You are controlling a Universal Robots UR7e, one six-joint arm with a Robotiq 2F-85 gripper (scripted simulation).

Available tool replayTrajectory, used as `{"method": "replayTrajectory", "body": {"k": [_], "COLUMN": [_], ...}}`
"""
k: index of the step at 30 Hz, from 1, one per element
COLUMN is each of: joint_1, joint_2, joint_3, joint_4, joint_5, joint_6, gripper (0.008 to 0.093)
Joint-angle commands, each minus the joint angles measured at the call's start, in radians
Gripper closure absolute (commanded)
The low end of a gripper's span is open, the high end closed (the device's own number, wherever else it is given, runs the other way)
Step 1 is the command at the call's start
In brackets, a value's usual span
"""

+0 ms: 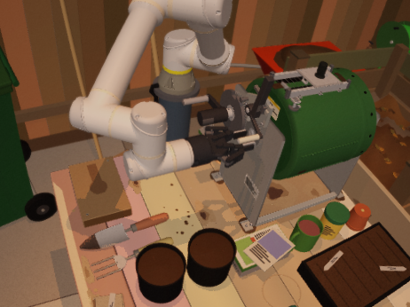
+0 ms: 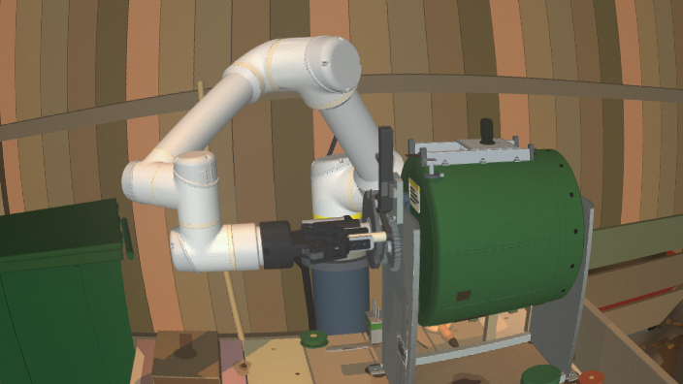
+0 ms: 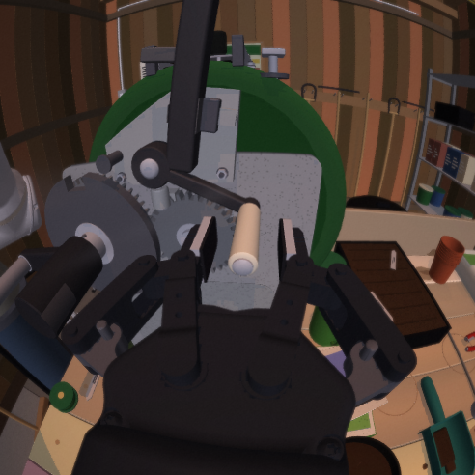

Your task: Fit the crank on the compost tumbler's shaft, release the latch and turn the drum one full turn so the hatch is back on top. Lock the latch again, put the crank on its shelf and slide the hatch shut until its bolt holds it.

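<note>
On the bench the green tumbler drum (image 1: 326,126) (image 2: 495,232) sits in its grey frame. Its sliding hatch (image 1: 310,79) (image 2: 473,148) with a black knob is on top. At the drum's left end are gears (image 3: 145,222). The dark crank (image 3: 202,188) sits on the shaft there. Its cream handle (image 1: 245,139) (image 2: 376,237) (image 3: 244,237) points at my gripper (image 1: 234,148) (image 2: 356,238) (image 3: 246,241), which is open around the handle and holds nothing. A black latch lever (image 1: 262,95) (image 2: 385,165) (image 3: 190,82) stands upright beside the gears.
Two black pots of soil (image 1: 186,261) stand at the front of the bench. A seed tray (image 1: 359,266) lies at the front right. A trowel (image 1: 124,230), a wooden block (image 1: 98,186), a green mug (image 1: 306,231) and seed packets (image 1: 262,248) lie around the frame.
</note>
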Motion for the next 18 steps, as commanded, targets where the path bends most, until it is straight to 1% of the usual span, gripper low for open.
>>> {"method": "replayTrajectory", "body": {"k": [1,10,13,18], "joint_1": [0.0,-0.007,-0.023,-0.06], "joint_2": [-0.001,0.005,0.019,0.057], "joint_3": [0.0,-0.011,-0.037,-0.105], "joint_4": [0.0,0.005,0.016,0.047], "joint_5": [0.0,-0.007,-0.022,-0.059], "joint_6": [0.0,0.0,0.0,0.0], "gripper": [0.0534,0.0534,0.0534,0.0534]}}
